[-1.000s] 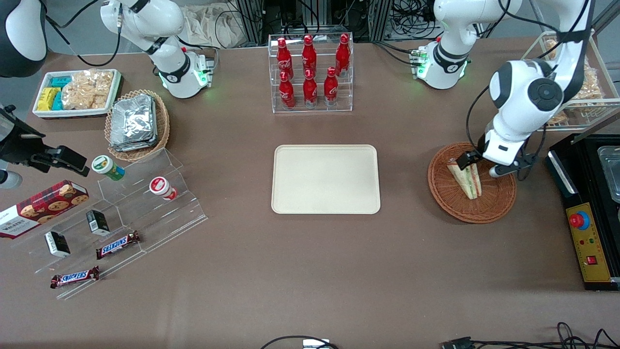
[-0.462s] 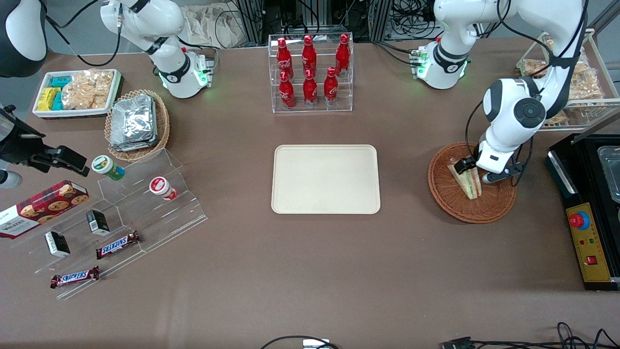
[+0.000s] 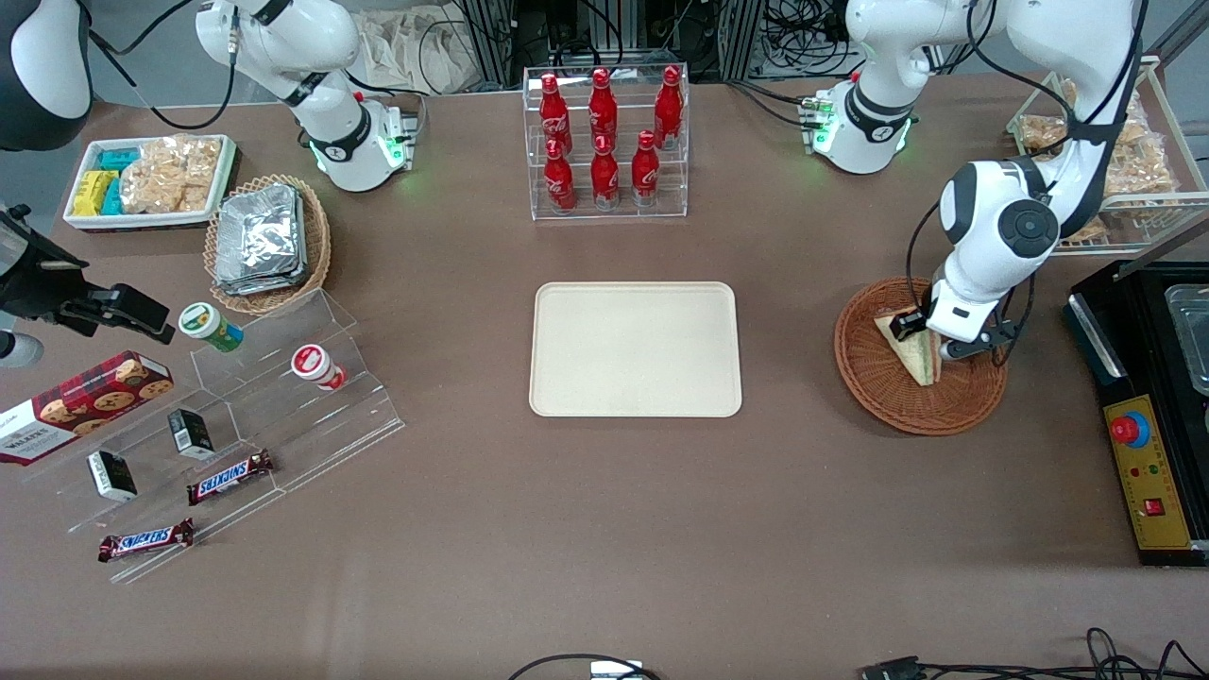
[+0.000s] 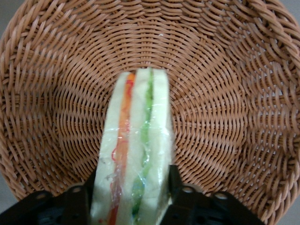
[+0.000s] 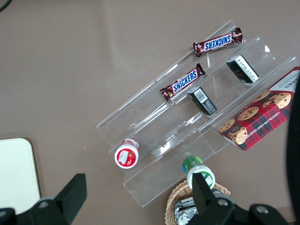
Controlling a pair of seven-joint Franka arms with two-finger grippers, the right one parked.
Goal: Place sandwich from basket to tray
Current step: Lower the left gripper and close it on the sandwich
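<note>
Gripper [image 3: 924,336] pinching the sandwich [image 4: 133,150] inside the basket [image 3: 883,397].

The wedge stands on edge, its fingers [image 4: 75,204] pressed against both bread faces at the wide end; in the front view its long axis runs about 11 to 5 o'clock, tip at 5. Wicker rim rings it. The tray [image 3: 635,348] lies bare at 9 o'clock from the basket, open tablecloth between.
</note>
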